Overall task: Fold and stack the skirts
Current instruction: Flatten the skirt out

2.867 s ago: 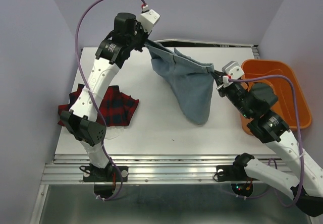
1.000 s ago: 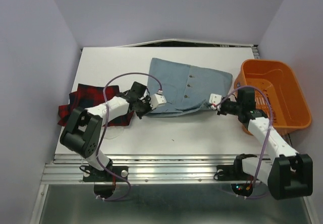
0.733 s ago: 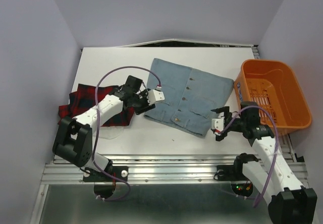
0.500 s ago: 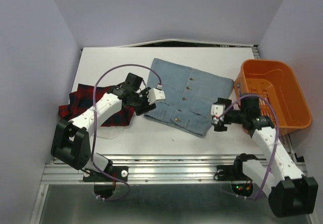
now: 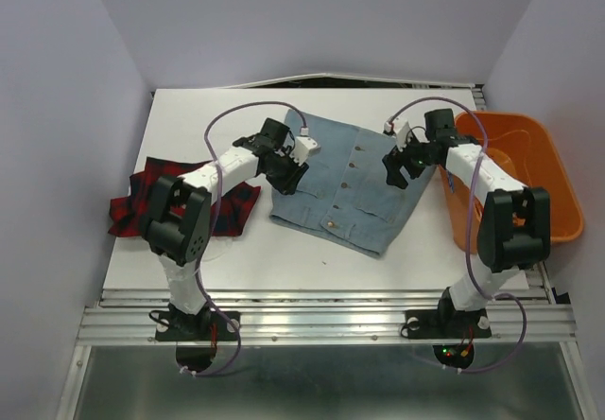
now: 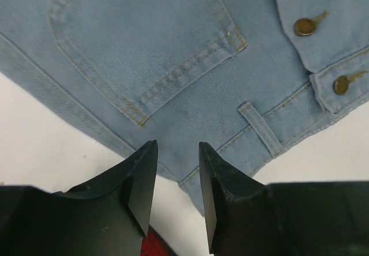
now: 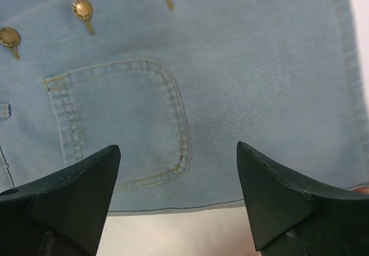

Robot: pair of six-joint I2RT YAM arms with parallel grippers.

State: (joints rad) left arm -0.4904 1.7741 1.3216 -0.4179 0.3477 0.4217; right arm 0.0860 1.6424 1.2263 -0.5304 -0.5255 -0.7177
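While overhead shows plaid skirt (image 5: 236, 207), wrist views reveal denim skirt (image 6: 173, 48) stitching.

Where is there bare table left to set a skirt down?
Bare table lies at the far left, behind the plaid skirt and left of the denim skirt, and along the near edge before it. Crowded: the middle, left gripper and right gripper over the denim, orange tub at right.

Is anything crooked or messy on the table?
Yes. The blue denim skirt lies flat but is turned crooked, not lined up with the edges of the table. The red plaid skirt sits at the left side, with a corner poking past the table edge.
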